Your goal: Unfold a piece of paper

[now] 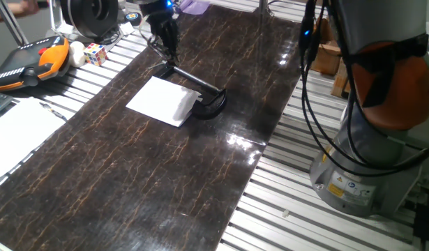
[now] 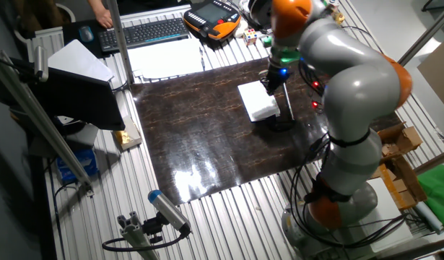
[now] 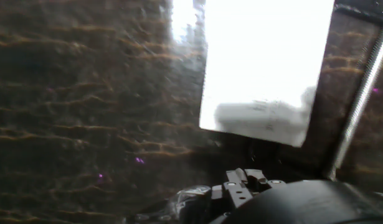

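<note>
Paper [image 1: 163, 100] flat on the dark desk [image 1: 130, 174], near its middle, apparently folded over on itself, one edge tucked against the black clamp [image 1: 200, 94], likely to pin that side while the free flap gets lifted. Gripper [image 1: 169, 50] well up at the far end of the clamp's bar, just beyond the sheet's corner, not touching paper. Jaws shut, fingers dark and small from the fixed cameras. Further off, a larger white sheet [image 1: 19, 132], teach pendant [image 1: 29, 63] and Rubik's cube [image 1: 95, 53].
</note>
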### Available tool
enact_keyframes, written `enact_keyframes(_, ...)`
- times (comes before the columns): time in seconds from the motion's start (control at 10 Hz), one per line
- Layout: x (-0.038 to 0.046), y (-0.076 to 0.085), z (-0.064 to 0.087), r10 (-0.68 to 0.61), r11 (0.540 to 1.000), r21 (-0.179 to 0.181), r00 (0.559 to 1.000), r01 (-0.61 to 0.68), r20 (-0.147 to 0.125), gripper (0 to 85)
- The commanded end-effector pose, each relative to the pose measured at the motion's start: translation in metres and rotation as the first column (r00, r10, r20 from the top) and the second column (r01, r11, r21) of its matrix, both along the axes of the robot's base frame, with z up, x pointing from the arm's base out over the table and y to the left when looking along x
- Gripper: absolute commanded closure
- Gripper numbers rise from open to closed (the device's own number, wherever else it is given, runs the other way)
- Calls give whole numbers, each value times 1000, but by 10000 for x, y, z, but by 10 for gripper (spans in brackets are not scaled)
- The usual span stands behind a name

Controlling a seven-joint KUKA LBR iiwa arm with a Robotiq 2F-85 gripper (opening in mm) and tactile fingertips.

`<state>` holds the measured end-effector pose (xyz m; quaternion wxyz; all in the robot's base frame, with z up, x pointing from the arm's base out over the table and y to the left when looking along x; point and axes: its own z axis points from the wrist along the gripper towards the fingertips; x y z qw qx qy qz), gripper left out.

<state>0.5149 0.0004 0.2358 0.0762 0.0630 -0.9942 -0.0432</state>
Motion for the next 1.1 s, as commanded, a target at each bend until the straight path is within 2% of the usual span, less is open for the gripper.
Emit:
enact_keyframes(0.0,1,3,0,69,998,-9,997,-70,-22,840)
enact_keyframes(0.2,1,3,0,95,995,-35,993,-97,-63,840)
enact_keyframes(0.3,1,3,0,92,992,-81,994,-97,-55,840)
enact_keyframes(0.4,1,3,0,89,988,-126,996,-92,-31,840)
enact_keyframes(0.6,1,3,0,62,992,-108,997,-65,-34,840)
enact_keyframes(0.7,1,3,0,24,997,-73,999,-26,-29,840)
enact_keyframes(0.8,1,3,0,-42,996,-77,999,42,-9,840)
enact_keyframes(0.9,1,3,0,-101,989,-108,995,102,12,840)
enact_keyframes(1.0,1,3,0,-154,981,-120,988,154,13,840)
